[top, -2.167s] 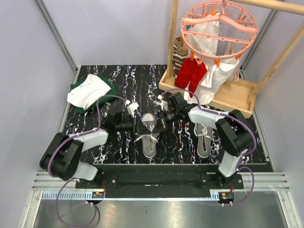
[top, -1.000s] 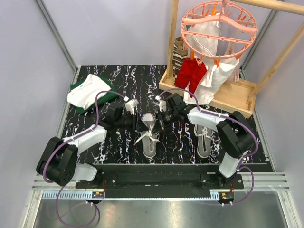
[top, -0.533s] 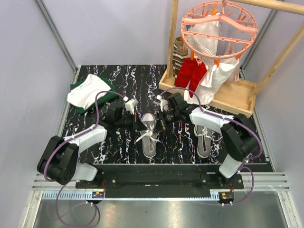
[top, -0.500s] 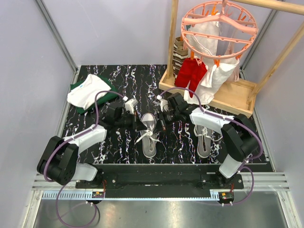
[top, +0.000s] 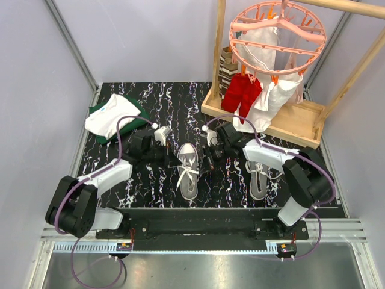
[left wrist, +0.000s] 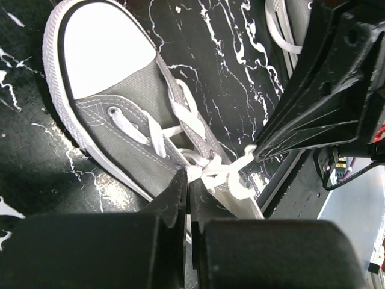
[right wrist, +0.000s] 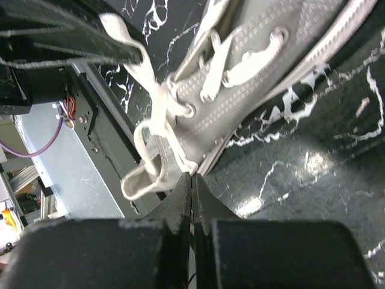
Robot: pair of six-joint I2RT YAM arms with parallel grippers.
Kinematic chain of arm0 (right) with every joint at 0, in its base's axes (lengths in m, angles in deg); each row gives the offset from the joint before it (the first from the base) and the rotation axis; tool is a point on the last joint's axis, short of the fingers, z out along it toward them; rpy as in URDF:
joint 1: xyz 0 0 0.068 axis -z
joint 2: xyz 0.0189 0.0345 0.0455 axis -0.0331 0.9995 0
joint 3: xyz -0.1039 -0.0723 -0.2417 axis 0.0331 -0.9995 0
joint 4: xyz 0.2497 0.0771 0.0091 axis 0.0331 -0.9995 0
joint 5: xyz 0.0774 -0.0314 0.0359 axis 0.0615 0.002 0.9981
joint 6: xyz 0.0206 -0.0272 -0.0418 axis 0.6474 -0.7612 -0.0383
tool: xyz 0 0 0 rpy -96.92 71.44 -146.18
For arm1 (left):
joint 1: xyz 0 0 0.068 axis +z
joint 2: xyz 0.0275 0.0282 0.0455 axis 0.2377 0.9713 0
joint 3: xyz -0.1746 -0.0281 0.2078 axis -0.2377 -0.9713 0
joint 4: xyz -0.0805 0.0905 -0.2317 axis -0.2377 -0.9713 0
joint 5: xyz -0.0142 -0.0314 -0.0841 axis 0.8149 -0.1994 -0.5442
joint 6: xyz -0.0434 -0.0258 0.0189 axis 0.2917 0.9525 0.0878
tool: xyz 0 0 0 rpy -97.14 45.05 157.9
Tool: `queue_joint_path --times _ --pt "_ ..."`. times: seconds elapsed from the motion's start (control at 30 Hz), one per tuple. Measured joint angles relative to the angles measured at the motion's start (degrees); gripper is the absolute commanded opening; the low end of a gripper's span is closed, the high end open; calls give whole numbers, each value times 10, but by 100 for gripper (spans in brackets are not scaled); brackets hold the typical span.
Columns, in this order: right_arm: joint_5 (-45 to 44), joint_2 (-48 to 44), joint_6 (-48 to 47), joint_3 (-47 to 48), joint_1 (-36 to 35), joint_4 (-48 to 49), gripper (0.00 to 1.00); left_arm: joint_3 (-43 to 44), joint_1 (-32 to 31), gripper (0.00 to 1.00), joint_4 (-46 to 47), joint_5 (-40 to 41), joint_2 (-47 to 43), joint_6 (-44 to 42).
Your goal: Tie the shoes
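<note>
Pinching a strand of white lace point(left wrist: 207, 170) in the left gripper point(left wrist: 187, 180), jaws pressed fully together, just over the top eyelets of the grey shoe point(left wrist: 114, 96). Clamping another strand in the right gripper point(right wrist: 192, 179), jaws likewise closed tight, stretching the lace between the two tips across the shoe's opening. From above, flanking the shoe with the left gripper at 9 o'clock and the right gripper at 3 o'clock. Resting near the middle of the black marbled table point(top: 180, 96), white toe cap pointing to 12 o'clock. Lying at 3 o'clock of it, partly beneath the right arm, the second shoe point(top: 258, 177). Sitting well apart at 10 o'clock, folded clothes point(top: 111, 117). Standing at 1 o'clock, a wooden rack point(top: 289, 123) hung with laundry.
</note>
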Motion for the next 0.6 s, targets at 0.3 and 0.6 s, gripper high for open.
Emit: queue_joint_path --times 0.3,0.6 --pt "-2 -27 -10 -15 7 -9 0 -1 10 0 0 0 0 -9" --pt "-2 -27 -19 -19 8 -10 0 -1 11 0 -1 -1 0 -16"
